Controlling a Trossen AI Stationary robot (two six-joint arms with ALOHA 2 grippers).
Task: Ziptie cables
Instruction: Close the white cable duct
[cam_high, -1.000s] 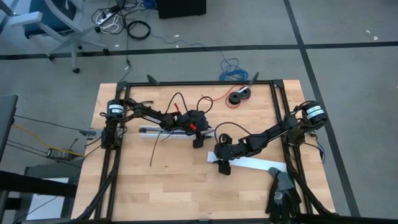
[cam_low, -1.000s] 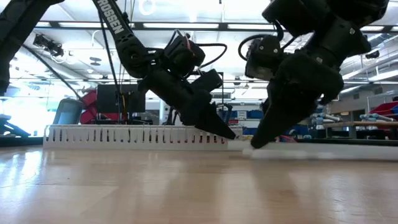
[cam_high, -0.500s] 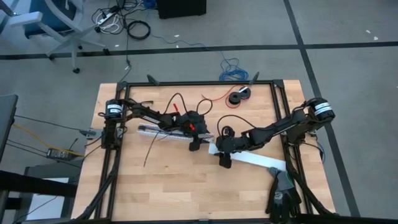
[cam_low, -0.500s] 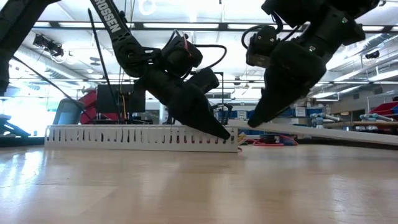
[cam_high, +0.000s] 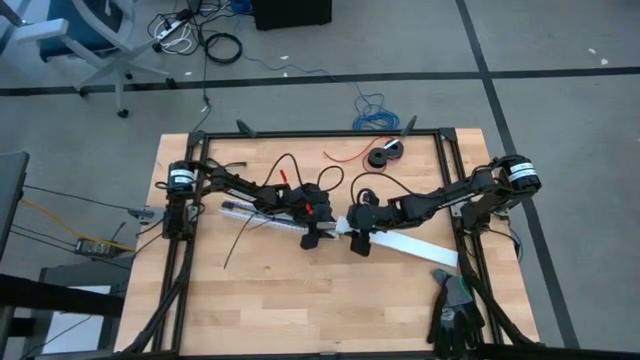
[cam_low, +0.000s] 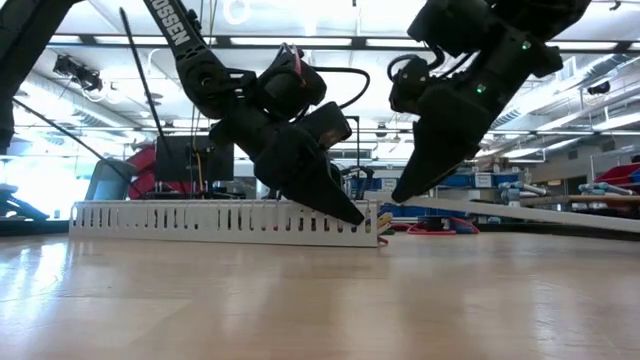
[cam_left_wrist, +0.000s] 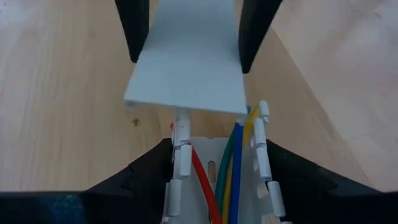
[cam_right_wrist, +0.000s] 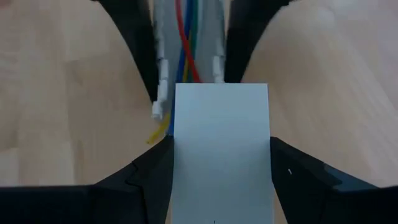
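Right gripper (cam_high: 359, 244) clamps flat pale-grey plastic cover strip (cam_high: 412, 246); left gripper (cam_high: 312, 238), at its 9 o'clock, grips slotted white cable duct (cam_low: 225, 221) holding the cables (cam_left_wrist: 229, 175). Align strip squarely before pressing.

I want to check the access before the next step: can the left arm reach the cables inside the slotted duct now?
Probably not freely. The left pincer already straddles the end of the slotted duct, so the cables lie between its fingers, but the right pincer holds the flat white cover strip right at that end.
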